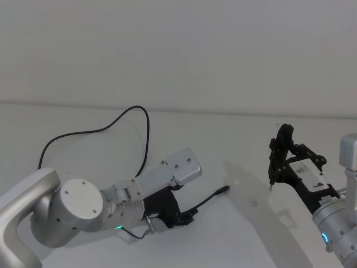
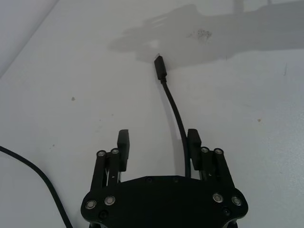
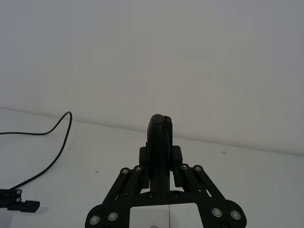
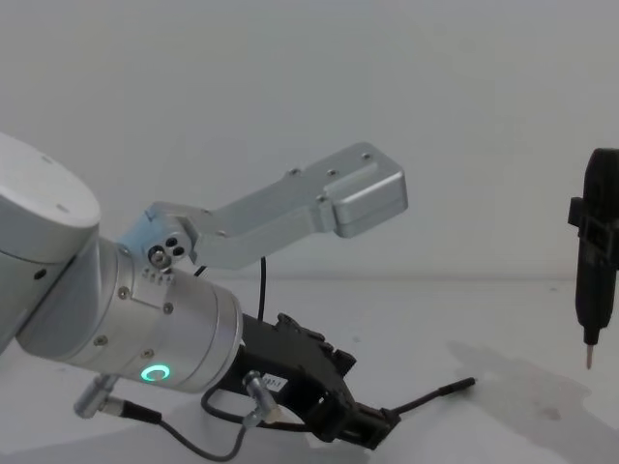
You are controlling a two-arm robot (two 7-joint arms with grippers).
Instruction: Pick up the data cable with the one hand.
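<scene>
The left tool [image 2: 158, 140] sits low on the white surface [image 2: 71, 71], open, the data cable [image 2: 175, 111] lying between its fingers [image 2: 193, 142], seemingly touching one, while the raised right tool [image 3: 160, 159] clamps a black stylus [image 3: 159, 128].

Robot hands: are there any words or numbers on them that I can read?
Left label, white, on the left hand: too small to read.
Right label, white, on the right hand gripping the pen tool: too small to read.
No other text anywhere.
</scene>
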